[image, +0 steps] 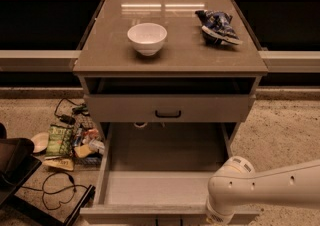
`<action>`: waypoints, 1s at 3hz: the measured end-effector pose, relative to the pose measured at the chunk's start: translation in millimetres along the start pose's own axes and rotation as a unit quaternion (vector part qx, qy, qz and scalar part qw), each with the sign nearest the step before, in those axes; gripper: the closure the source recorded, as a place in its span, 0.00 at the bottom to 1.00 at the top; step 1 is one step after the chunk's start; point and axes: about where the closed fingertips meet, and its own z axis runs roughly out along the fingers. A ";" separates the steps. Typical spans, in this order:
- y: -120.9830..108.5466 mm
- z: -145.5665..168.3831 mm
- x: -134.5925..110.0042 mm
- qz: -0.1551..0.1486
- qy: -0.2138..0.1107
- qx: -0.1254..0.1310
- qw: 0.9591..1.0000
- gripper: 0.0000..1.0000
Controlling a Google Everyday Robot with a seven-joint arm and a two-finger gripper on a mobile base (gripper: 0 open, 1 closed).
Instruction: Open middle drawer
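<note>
The middle drawer (165, 190) is pulled far out of the cabinet, and its grey inside is empty. Its front edge (150, 214) lies at the bottom of the camera view. My white arm (260, 187) reaches in from the right. Its rounded wrist (231, 186) sits over the drawer's front right corner. The gripper is below the wrist, beyond the bottom edge of the view. The top drawer (125, 107) with its black handle (167, 114) sits above, with a dark gap over it.
A white bowl (147, 37) and a blue snack bag (217, 26) lie on the cabinet top (100, 55). Snack packets (61, 140), cables (57, 190) and a dark chair (12, 162) lie on the floor to the left.
</note>
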 end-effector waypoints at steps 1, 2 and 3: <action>-0.2 0.0 -0.3 0.000 0.000 0.000 1.000 1.00; -0.2 -0.1 -0.3 0.000 0.000 0.000 1.000 1.00; -0.2 -0.2 -0.3 0.000 0.000 0.000 1.000 0.73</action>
